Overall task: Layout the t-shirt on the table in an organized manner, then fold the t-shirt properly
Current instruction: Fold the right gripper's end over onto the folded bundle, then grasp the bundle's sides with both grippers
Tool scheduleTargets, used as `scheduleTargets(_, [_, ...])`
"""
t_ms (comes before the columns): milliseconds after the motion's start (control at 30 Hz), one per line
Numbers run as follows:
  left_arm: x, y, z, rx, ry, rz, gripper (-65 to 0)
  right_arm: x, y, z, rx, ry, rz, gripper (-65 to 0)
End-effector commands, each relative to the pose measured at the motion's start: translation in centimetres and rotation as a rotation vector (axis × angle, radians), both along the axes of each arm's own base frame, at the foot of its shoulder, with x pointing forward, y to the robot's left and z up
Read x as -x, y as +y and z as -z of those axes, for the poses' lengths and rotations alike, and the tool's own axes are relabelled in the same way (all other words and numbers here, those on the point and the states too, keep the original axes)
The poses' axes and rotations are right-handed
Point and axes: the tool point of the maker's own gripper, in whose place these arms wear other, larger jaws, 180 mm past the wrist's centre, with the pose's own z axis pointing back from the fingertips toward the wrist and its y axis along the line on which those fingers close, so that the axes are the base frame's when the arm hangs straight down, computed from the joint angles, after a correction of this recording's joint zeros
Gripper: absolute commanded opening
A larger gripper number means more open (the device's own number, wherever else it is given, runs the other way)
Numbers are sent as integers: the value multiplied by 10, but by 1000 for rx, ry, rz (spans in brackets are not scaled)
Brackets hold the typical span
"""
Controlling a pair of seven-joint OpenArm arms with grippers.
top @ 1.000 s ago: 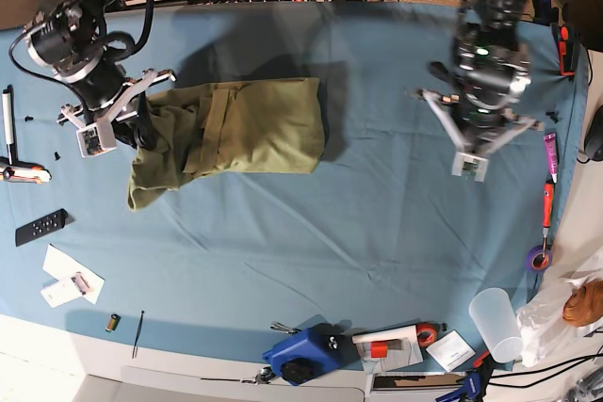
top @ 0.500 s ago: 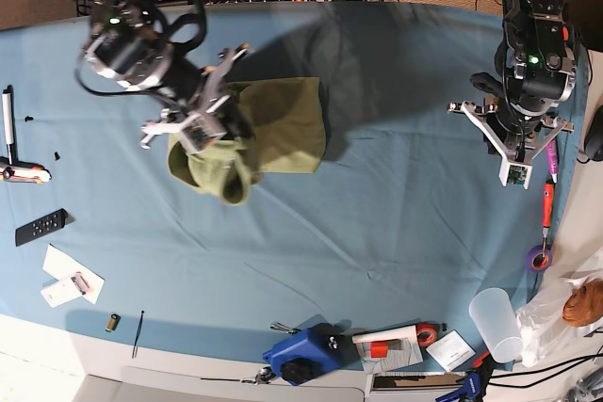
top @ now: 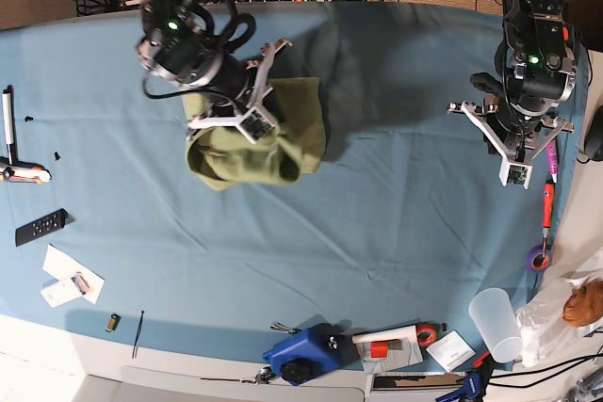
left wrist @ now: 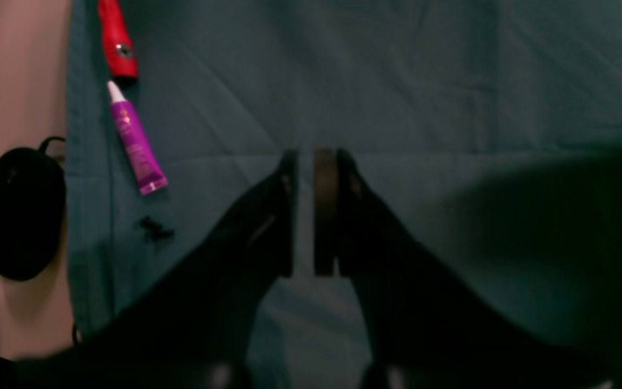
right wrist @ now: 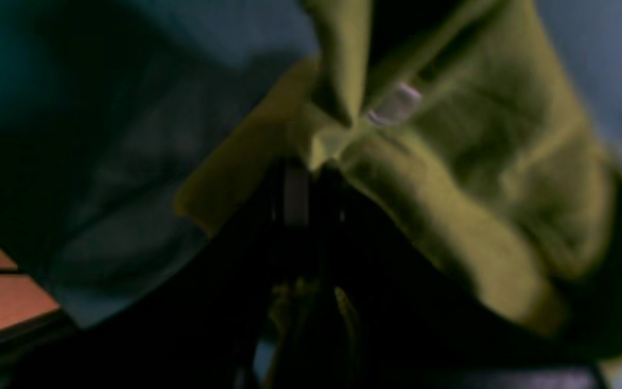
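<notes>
Blue-clothed desk [top: 396, 233]: t-shirt [top: 292, 134] bunched, mid-fold.
Right end effector [top: 247, 101] clamped on shirt fabric to carry it across; left end effector [top: 516, 143] nearly together, empty, parked clear.

No text, label, brand, number or sign can be read in any view.

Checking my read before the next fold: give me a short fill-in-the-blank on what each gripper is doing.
1. The right gripper is shut on the ____.
2. The left gripper holds ____.
3. The purple tube lies on the ____ tablecloth.

Missing words: t-shirt; nothing; blue
</notes>
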Motion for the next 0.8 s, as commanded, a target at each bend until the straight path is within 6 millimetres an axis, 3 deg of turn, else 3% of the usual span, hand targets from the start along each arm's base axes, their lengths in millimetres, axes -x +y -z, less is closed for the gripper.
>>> scheduleTargets(0, [-6, 3, -11, -12, -45, -2, -607, -8, 6, -8, -31, -35, -14, -650])
scheduleTargets(133, [-6, 3, -11, -12, -45, -2, -607, -13, 10, -5, -34, -29, -29, -650])
scheduleTargets(233, [-6, 3, -11, -12, -45, -2, -607, -14, 20, -13, -98, -34, -45, -520])
scheduleTargets(300, [-6, 3, -11, -12, -47, -2, -607, -12, 28, -18, -158, -26, -59, -469])
scheduleTargets(600, [-7, 3, -12, -15, -52, -3, -607, 0, 61, -48, -358, -11, -206, -469])
scheduleTargets(767, [-7, 3, -12, -15, -51, -2, -607, -25, 52, -75, -317, -133, -200, -469])
